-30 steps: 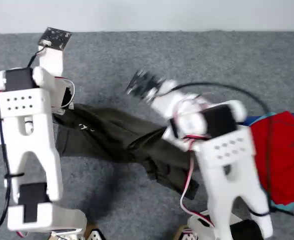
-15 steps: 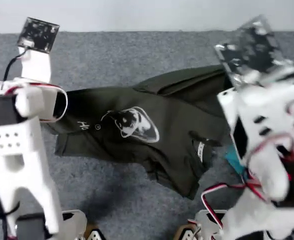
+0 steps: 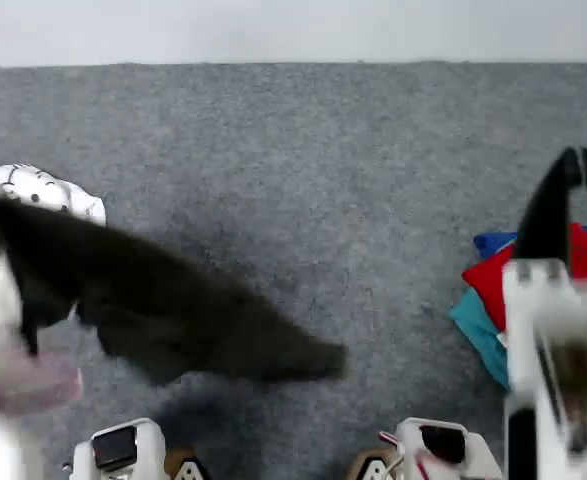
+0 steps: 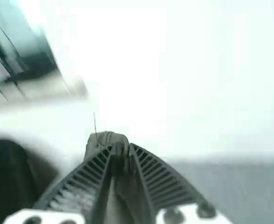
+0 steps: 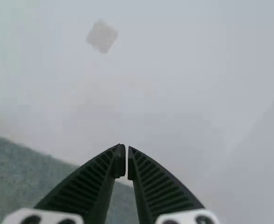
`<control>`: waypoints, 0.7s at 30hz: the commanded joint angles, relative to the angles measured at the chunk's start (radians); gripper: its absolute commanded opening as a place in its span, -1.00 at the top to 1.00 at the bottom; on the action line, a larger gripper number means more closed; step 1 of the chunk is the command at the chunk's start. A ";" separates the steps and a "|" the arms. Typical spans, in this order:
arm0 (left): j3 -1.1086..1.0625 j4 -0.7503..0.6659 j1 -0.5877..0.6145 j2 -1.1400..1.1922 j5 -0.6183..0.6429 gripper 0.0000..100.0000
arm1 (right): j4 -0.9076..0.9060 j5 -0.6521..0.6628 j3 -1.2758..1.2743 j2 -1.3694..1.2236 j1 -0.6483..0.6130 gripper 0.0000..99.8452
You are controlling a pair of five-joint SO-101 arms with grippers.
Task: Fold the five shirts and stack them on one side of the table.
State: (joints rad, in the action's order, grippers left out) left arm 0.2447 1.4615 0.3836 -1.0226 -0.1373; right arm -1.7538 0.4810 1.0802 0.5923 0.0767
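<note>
Now underway: judged to be lifting one dark shirt (image 3: 173,320) clear of the desk (image 3: 353,150), to shake it open for folding or to carry it aside.
Left fingers: the left gripper (image 4: 120,156) is clenched on a small pinch of the dark shirt's cloth.
Right fingers: the right gripper (image 5: 126,163) is pressed together on nothing, raised and well apart from the dark shirt.
Dark shirt: appears to hang from that single pinched point, tapering to a narrow tail. It is blurred, so its exact lie cannot be told.
Doing it well: a single pinch lets the cloth bunch, so a second grip on another corner would likely spread it. It should be lowered slowly so it lands flat rather than heaped.
Cloth: olive-black, soft and limp. It drapes and probably swings freely.
Beside it: a white garment (image 3: 38,190), crumpled and with a dark printed pattern, at the dark shirt's far edge. Whether they touch cannot be told.
Across the desk: a coloured pile (image 3: 485,290) of red, teal and blue cloth, well apart from the dark shirt and loosely stacked with its edges showing.
Desk surface: grey and felt-like, with a nap that may drag at cloth.
</note>
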 commanded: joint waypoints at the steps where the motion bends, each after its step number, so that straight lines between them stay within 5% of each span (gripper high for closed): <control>1: 0.001 -0.031 0.014 -0.051 0.012 0.97 | -0.036 -0.017 -0.095 0.016 0.008 0.98; 9: -0.199 -0.038 -0.038 -0.049 0.014 0.97 | -0.035 0.029 -0.707 0.024 -0.156 0.98; 15: -0.516 -0.330 -0.308 -0.025 0.015 0.97 | 0.001 0.034 -1.025 0.024 -0.260 0.98; 21: -0.622 -0.402 -0.227 0.095 0.015 0.97 | 0.036 0.035 -1.387 0.013 -0.539 0.94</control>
State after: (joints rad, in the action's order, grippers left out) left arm -0.3736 1.0840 0.1135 -0.9705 -0.1312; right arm -1.7476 0.5056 -0.1473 0.5999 -0.3237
